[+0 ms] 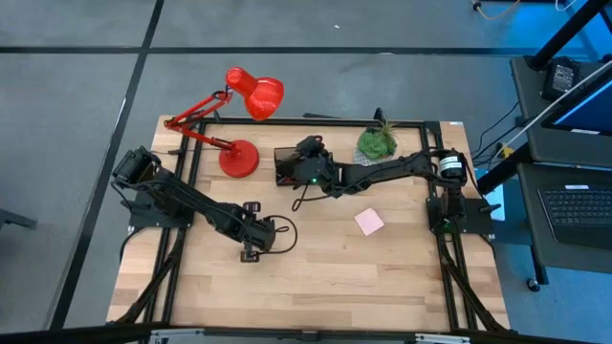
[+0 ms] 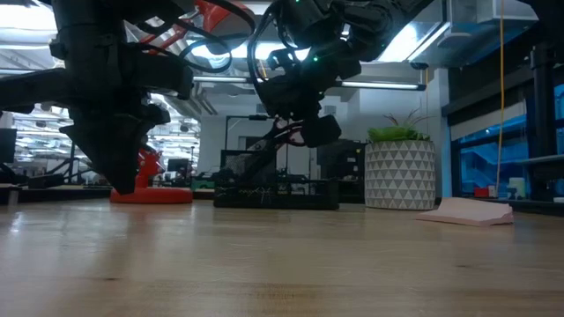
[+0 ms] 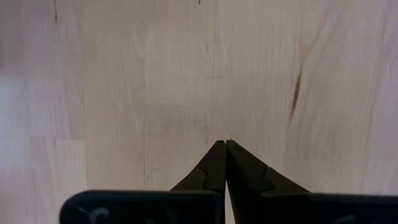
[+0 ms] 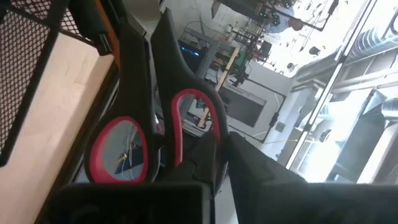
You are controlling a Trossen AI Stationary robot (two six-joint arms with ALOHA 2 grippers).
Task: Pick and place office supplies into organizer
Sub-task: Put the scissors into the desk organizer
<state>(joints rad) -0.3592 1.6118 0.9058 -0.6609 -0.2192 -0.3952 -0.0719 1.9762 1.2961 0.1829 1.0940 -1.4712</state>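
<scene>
The red-handled scissors (image 4: 124, 152) sit in my right gripper (image 4: 205, 155), which is shut on them above the black mesh organizer (image 1: 287, 164) at the table's far side. Their black handle shanks run beside the organizer's mesh wall (image 4: 31, 68), next to an orange pencil (image 4: 107, 25). In the low view my right gripper (image 2: 304, 128) hangs just over the organizer (image 2: 273, 189). The pink sticky-note pad (image 1: 369, 222) lies flat on the wood to the right. My left gripper (image 1: 251, 237) is shut and points down at bare wood (image 3: 225, 144), touching nothing. My right gripper holds the scissors by their red handle loops (image 4: 194, 121), pinched between the two fingers. It comes from the right, nearly level, over the organizer, with the fingers lying along the scissors. The blades point away from the gripper into the organizer; whether their tips rest on anything is hidden.
A red desk lamp (image 1: 239, 153) stands left of the organizer, and a potted green plant (image 1: 378, 143) in a white pot (image 2: 401, 174) stands right of it. Bare wood stretches across the near half of the table. Cables loop beside my left gripper.
</scene>
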